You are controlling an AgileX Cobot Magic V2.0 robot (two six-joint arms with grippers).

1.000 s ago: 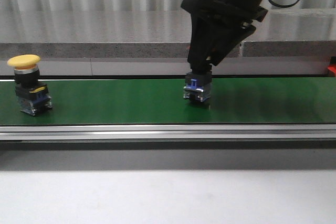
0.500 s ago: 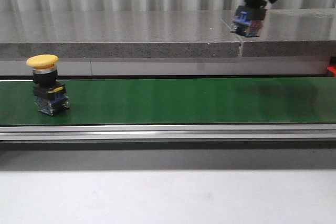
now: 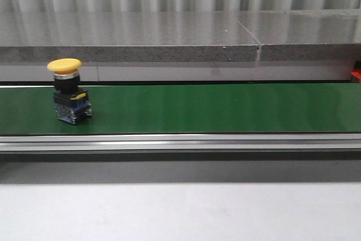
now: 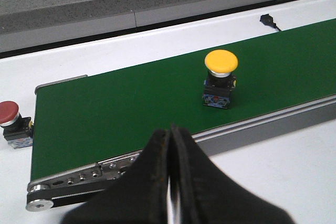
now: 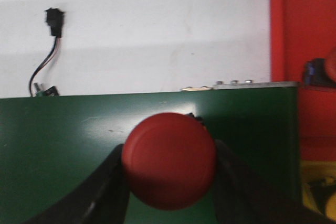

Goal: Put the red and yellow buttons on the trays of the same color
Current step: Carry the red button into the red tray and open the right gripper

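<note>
**Op A:** Status on the buttons?

**Op B:** From my seat: red button (image 5: 169, 160) is clamped in the right tool (image 5: 169, 182), fingers pressed against both sides of its cap. Right wrist view has it above the green belt (image 5: 63, 145), near the belt's end. Red tray (image 5: 302, 35) sits just past that end, with another red button (image 5: 331, 64) partly visible at the picture's edge. Something yellow (image 5: 320, 192) shows beside the red tray, too cropped for me to call.

**Op A:** Yellow one?

**Op B:** Yellow button (image 3: 70, 91) stands upright on the conveyor belt (image 3: 225, 108), toward the left in the front view. Nothing touching it. Left wrist view has it well apart from the left tool (image 4: 170, 182).

**Op A:** Left tool state?

**Op B:** Fingers pressed together, nothing between them. It hangs over the belt's near rail (image 4: 236, 129).

**Op A:** Anything else?

**Op B:** One more red button (image 4: 13, 127) sits on the white bench (image 4: 294, 177) just beside the belt's end roller. A black connector with wires (image 5: 50, 40) lies on the bench beyond the belt. Neither arm appears in the front view.
</note>
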